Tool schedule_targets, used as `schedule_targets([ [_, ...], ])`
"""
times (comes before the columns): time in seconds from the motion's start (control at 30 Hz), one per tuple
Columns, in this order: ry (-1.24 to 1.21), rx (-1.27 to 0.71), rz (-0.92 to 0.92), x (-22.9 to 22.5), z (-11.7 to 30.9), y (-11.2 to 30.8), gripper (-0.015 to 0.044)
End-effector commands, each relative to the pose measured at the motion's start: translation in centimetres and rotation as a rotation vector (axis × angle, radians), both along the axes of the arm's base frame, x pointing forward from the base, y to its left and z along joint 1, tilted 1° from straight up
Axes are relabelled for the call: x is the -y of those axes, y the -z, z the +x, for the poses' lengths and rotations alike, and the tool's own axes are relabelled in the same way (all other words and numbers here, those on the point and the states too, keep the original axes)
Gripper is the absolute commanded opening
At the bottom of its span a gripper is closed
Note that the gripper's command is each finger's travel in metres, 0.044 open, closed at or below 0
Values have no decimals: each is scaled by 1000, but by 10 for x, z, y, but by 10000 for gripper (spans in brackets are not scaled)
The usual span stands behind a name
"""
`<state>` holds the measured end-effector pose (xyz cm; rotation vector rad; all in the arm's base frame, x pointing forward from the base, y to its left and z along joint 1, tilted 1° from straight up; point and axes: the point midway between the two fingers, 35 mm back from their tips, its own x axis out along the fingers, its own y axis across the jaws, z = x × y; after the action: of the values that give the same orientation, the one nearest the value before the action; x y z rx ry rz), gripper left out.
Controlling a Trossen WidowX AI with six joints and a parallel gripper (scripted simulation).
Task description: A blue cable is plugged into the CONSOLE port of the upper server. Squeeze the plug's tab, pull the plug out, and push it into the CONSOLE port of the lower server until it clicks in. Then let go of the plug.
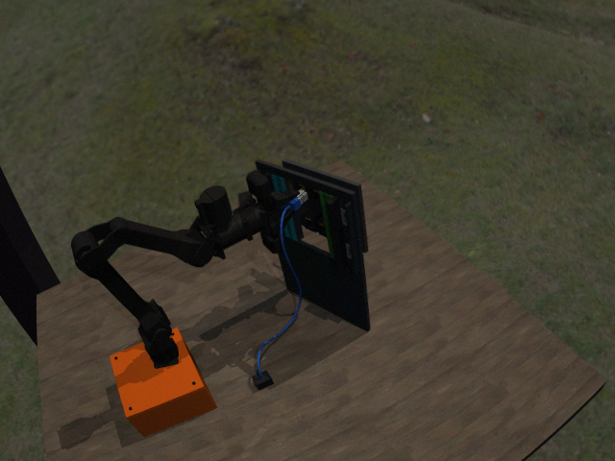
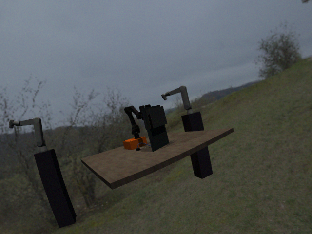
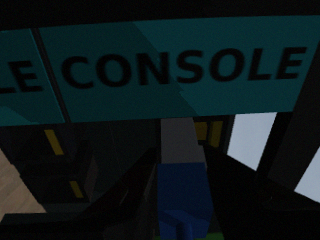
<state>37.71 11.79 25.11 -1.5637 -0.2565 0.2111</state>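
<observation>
"Fingers of our gripper [image 1: 297, 201] [image 3: 182, 175] are closed on the plug, one dark finger on each side. How do we set out the rest, largest first?"

"We begin with a brown wooden worktop [image 1: 447, 322] [image 2: 121, 163]. In the top view, a dark upright panel [image 1: 328, 292] [image 2: 158, 141] stands inward from its far corner, its openings turned toward our black arm [image 1: 149, 238] [image 2: 130, 118]. That probably lets us reach the ports straight on. Our orange base [image 1: 161, 389] [image 2: 129, 144] sits toward the left edge."

"And smaller?"

"A blue cable [image 1: 300, 292] [image 2: 141, 143] [image 3: 185, 231] hangs in a loose curve down to a black block [image 1: 262, 380] [image 2: 137, 148] on the worktop, just to the right of our base. We take the block as an anchor, with slack left for the plug to travel."

"Where is the plug itself?"

"High on the panel, by what we judge to be the upper server. The wrist view shows the plug [image 1: 296, 202] [image 3: 182, 187] between our fingers, blue body nearer us, pale nose reaching past them under a teal CONSOLE label [image 3: 180, 90]."

"Why grip it so?"

"Likely to squeeze the tab while leaving the nose exposed for the lower port. We cannot tell whether the tab is fully pressed, or how deep the nose sits. Pulling straight back seems next; tilting could jam it."
</observation>
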Motion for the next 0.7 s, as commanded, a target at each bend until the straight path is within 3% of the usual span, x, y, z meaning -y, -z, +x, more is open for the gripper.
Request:
schedule_targets([
  [0.0, 1, 0, -4, 2, -3, 1, 0],
  [0.67, 1, -1, -5, 7, -11, 1, 0],
])
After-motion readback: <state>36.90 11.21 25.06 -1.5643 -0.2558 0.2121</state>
